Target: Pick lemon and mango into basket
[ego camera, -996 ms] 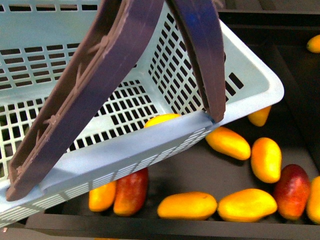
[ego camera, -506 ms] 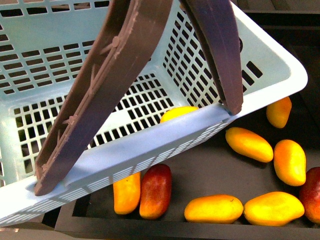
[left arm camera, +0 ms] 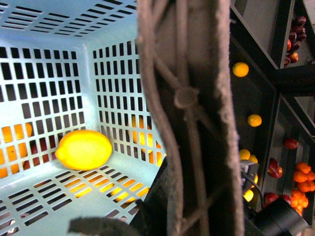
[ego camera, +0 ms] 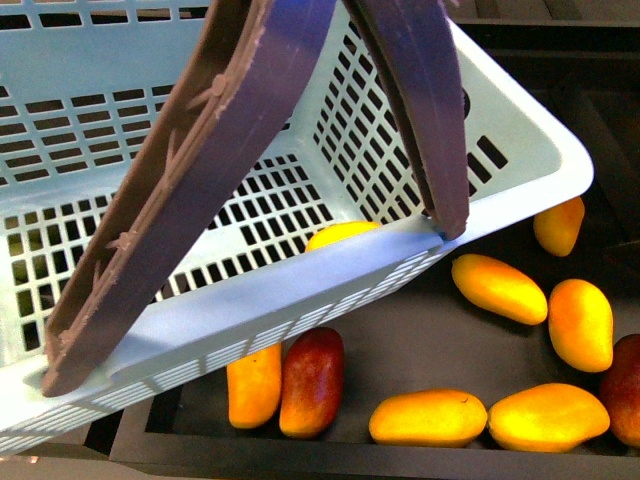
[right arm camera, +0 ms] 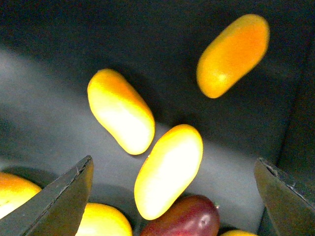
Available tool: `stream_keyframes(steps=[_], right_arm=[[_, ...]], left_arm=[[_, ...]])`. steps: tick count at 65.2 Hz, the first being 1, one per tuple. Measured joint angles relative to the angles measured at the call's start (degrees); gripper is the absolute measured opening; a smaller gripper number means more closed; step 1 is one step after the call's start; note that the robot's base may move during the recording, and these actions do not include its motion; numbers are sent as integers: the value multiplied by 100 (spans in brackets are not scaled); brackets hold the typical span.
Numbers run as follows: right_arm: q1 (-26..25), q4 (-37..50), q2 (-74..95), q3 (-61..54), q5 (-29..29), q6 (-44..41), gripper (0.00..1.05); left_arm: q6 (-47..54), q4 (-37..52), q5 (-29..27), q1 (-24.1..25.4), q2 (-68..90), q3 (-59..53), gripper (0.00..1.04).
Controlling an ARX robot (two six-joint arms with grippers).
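Lemon (left arm camera: 83, 149) lies in basket (ego camera: 300, 290), against its near wall. Basket tilted, handles (ego camera: 190, 190) raised, probably hung from the left gripper; cannot tell its grip. Right gripper (right arm camera: 173, 162) spread wide over mango (right arm camera: 169, 169), right of basket.

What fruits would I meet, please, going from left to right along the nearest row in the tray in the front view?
Orange-yellow mango → dark red mango → first yellow mango → second yellow mango → edge red mango, cut off by the right border.
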Motion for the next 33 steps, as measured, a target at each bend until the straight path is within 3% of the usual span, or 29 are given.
stream_keyframes(steps=[12,33], right_arm=[[520,-273,909,590,184,-1051,96],[1137,-555,1932,1268,136,-1539,96]], left_arm=[[-2,0,-9,-4,0,0,4],[2,0,-11,-4,0,0,4]])
